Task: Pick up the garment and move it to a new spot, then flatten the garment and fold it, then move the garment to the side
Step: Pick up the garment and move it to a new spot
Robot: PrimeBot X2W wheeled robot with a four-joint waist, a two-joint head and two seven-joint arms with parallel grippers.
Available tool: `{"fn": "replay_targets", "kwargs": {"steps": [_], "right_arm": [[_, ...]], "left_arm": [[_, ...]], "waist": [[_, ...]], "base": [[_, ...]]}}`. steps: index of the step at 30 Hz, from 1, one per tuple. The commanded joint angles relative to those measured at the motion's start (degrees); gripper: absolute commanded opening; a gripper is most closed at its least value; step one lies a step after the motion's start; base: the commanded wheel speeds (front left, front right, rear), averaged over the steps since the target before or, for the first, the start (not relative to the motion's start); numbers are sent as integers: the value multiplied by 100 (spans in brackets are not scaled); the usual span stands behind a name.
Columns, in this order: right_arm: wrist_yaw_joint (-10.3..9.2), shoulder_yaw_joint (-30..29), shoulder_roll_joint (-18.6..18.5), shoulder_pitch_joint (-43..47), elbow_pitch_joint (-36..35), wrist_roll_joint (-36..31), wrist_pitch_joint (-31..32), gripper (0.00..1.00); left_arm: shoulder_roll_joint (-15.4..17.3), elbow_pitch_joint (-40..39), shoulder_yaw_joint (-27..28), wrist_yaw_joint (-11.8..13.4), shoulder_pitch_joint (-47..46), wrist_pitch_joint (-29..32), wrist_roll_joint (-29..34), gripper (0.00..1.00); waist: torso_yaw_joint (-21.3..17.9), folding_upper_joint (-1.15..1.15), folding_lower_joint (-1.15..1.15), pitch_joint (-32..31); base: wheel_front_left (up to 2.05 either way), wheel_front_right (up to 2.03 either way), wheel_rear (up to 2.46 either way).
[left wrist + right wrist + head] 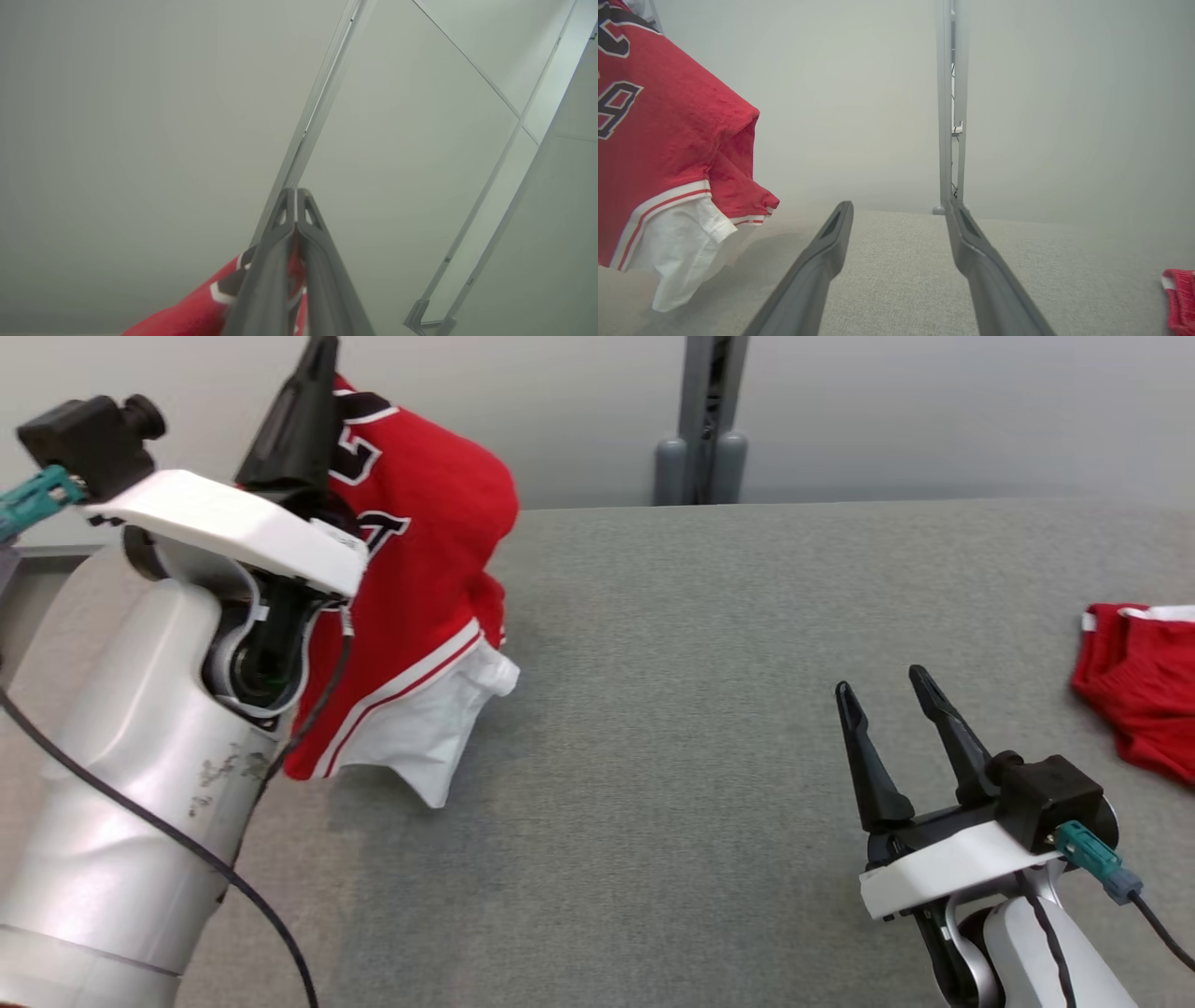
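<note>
Garment (420,551): you have 1 in hand, red with white trim and black letters. It hangs at the left of the table (700,663), and you cannot tell whether its white lower edge touches the surface. 1 more red cloth (1144,691) lies at the table's right edge, well apart from it. You have 2 grippers. Your left gripper (295,196) is raised high on a steep forearm, fingers pointing up and pinched together on the garment's fabric. Your right gripper (882,681) sits low at the lower right over the table, its 2 fingers spread wide and empty, pointing toward the far wall. 1 grey post (700,420) stands behind the table.
</note>
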Motion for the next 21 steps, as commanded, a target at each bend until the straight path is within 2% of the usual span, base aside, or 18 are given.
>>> {"fn": "replay_targets", "kwargs": {"steps": [1,13,21], "right_arm": [[0,-25,7,-24,-37,-17,-25,100],[0,-133,110,-85,-152,-38,-26,100],[0,-122,173,-181,-228,31,-26,100]], "left_arm": [[-36,-29,-16,-12,52,-23,-27,0],[-697,-400,-358,21,-39,-8,-112,0],[-828,-94,-551,128,27,85,-22,0]], "waist": [[-205,0,0,13],[-1142,0,0,242],[-1611,0,0,549]], "base": [[0,0,0],[0,0,0],[0,0,0]]}}
